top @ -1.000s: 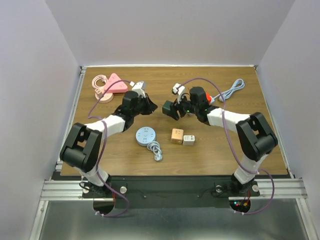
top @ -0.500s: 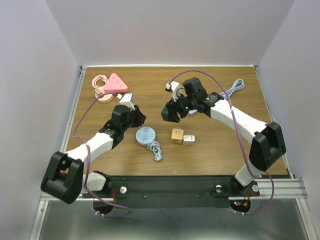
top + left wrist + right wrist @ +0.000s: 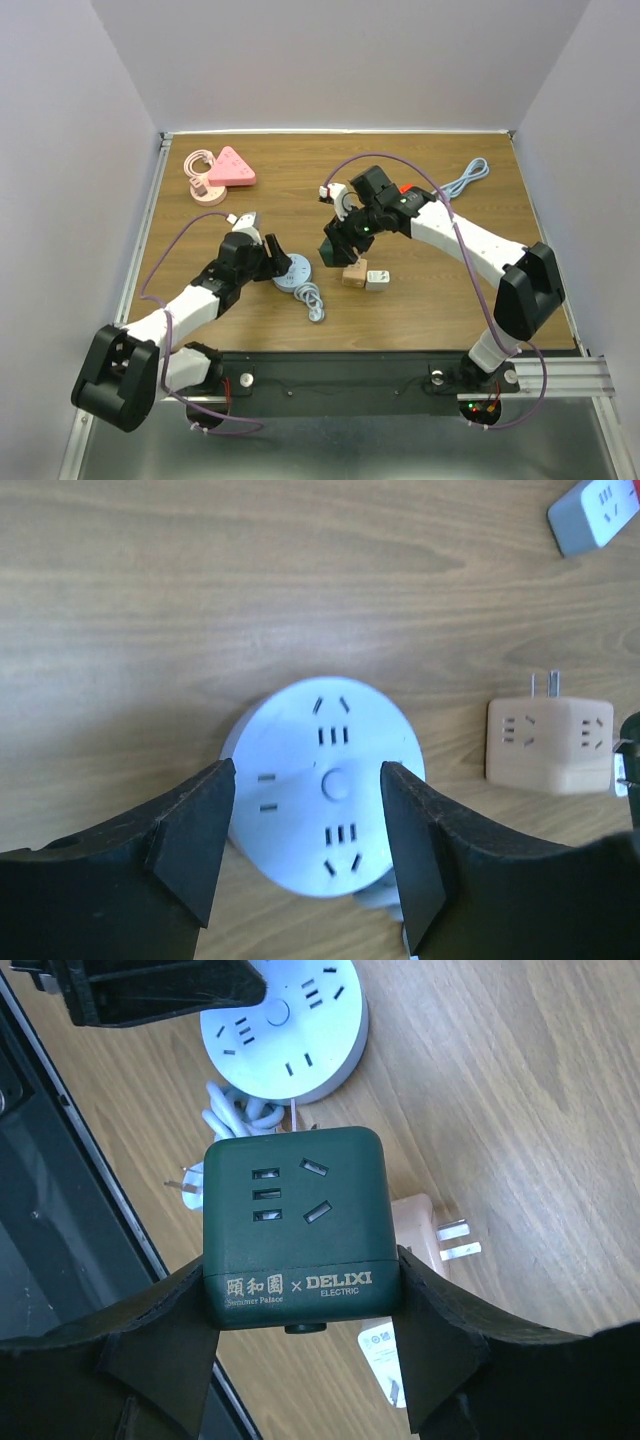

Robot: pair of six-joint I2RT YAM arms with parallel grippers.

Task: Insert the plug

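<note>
Top external, one round socket (image 3: pixel 291 272), one green cube (image 3: pixel 337 244), one tan cube (image 3: pixel 354 273).

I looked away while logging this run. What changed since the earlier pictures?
The left gripper swung back from beside the green cube socket to hover open over the round power strip. The right gripper, still holding the green cube socket, moved nearer, toward the tan adapter. Everything else stayed put.

"頤和園 Summer Palace × DELIXI ELECTRIC" on the dark green cube socket (image 3: pixel 290 1225).

Left pincer (image 3: pixel 305 830) wide — right pincer (image 3: pixel 300 1295) tight
</note>
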